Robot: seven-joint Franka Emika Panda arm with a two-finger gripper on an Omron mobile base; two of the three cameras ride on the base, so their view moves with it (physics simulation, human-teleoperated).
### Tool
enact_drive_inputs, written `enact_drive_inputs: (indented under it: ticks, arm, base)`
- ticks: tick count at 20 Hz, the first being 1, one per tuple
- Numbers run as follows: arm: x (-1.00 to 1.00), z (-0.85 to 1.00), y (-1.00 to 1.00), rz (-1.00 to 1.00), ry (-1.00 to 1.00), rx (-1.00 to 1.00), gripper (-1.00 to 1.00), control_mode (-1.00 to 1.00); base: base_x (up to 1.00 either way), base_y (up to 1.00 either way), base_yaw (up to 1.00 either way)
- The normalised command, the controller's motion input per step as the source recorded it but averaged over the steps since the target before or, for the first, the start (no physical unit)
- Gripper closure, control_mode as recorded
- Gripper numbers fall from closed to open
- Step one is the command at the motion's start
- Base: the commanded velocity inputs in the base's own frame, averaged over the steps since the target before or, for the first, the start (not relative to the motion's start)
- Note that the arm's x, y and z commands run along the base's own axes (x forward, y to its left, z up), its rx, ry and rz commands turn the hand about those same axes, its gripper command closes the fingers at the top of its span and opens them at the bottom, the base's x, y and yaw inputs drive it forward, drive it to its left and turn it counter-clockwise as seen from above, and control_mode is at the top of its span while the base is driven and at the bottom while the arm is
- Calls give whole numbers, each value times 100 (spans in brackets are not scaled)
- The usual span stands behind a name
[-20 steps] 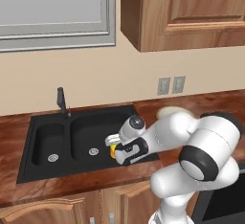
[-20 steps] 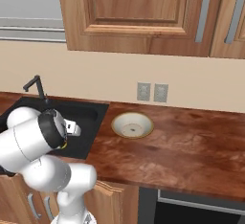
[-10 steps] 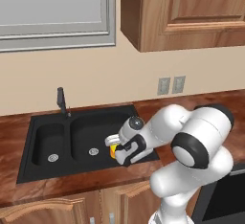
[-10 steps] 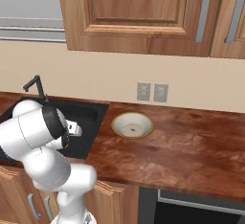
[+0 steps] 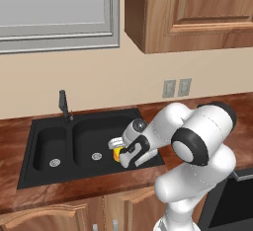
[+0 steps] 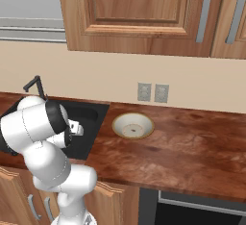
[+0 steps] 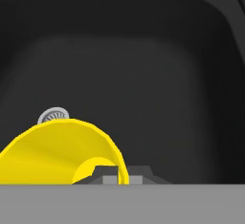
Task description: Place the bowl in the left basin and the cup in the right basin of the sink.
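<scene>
Left base view, left to right: the sink (image 5: 29, 175) has its narrow left basin (image 5: 52, 148) with a silver drain, then the wide right basin (image 5: 99, 136), above which the gripper (image 5: 120, 154) pinches the yellow cup (image 5: 116, 154) between its jaws. In the hand view the cup (image 7: 62, 153) hangs over the black basin floor with the drain (image 7: 53, 115) just behind its rim. Right base view: the bowl (image 6: 133, 125) sits upright on the brown counter (image 6: 192, 147) just right of the sink, well apart from the gripper.

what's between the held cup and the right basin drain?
Nothing. In the hand view only bare black floor of the right basin separates the cup from the drain; the left base view agrees.
</scene>
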Motion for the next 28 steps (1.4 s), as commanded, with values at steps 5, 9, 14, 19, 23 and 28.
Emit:
enact_drive_inputs:
  ticks: [5, 9, 14, 19, 23, 28]
  arm:
    - [3, -19, 5, 0, 0, 0, 100, -100]
    - [0, -21, 6, 0, 0, 0, 100, -100]
    - [0, -15, 5, 0, 0, 0, 100, -100]
    - [0, -15, 6, 0, 0, 0, 100, -100]
    - [0, -14, 7, 0, 0, 0, 100, -100]
    - [0, -15, 7, 0, 0, 0, 100, -100]
  base:
    - [0, 0, 0]
    - [0, 0, 0]
    - [0, 0, 0]
    - [0, 0, 0]
    - [0, 0, 0]
    - [0, 0, 0]
